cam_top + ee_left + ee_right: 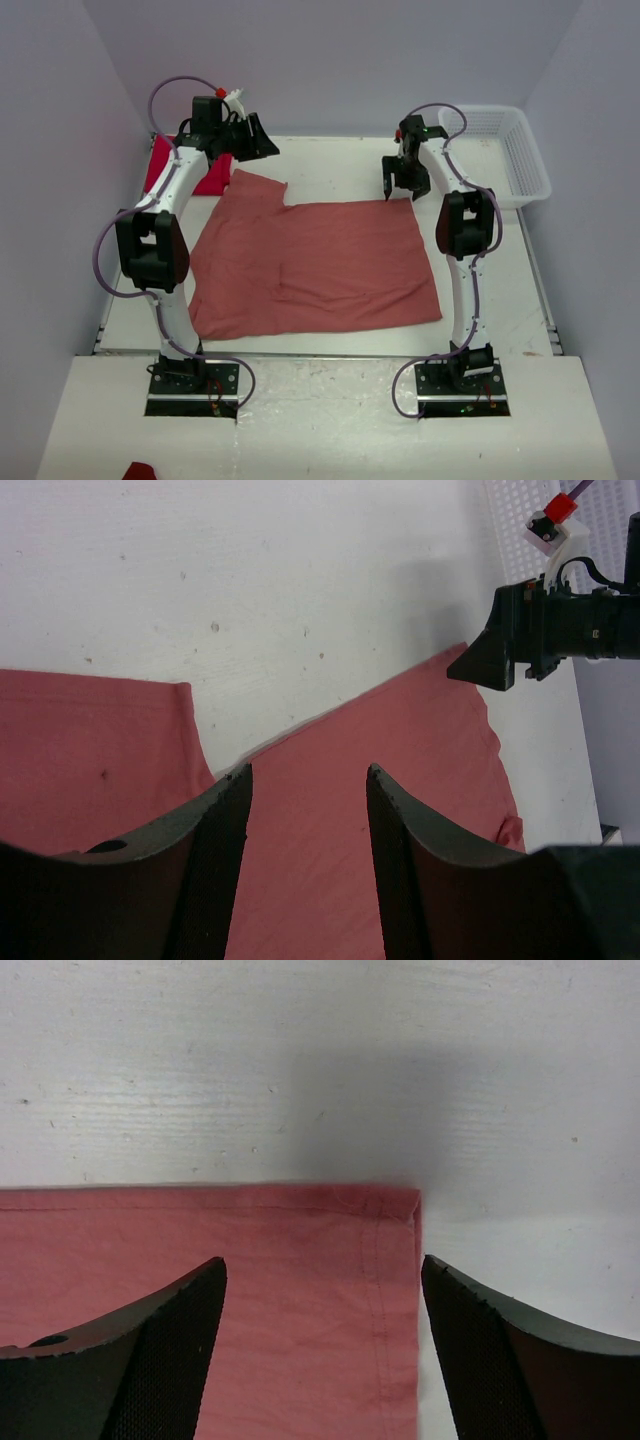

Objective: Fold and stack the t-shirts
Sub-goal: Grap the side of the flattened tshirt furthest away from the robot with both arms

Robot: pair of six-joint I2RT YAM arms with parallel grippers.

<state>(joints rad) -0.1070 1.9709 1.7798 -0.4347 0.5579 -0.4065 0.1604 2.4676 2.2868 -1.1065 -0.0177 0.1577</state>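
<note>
Two t-shirts. The salmon-pink tee (315, 265) is spread flat mid-table (330, 150); the red tee (157, 168) is folded at the far-left edge. One white mesh basket (520, 150), far right. Two grippers: left gripper (308, 770) has fingers apart over the pink tee's sleeve notch, and right gripper (320, 1260) has fingers apart over its hemmed corner.

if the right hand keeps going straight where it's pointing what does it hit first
Most likely the pink t-shirt, near its hemmed corner, which sits between the open fingers of the right hand. The white table lies just beneath; depth is hard to judge.
</note>
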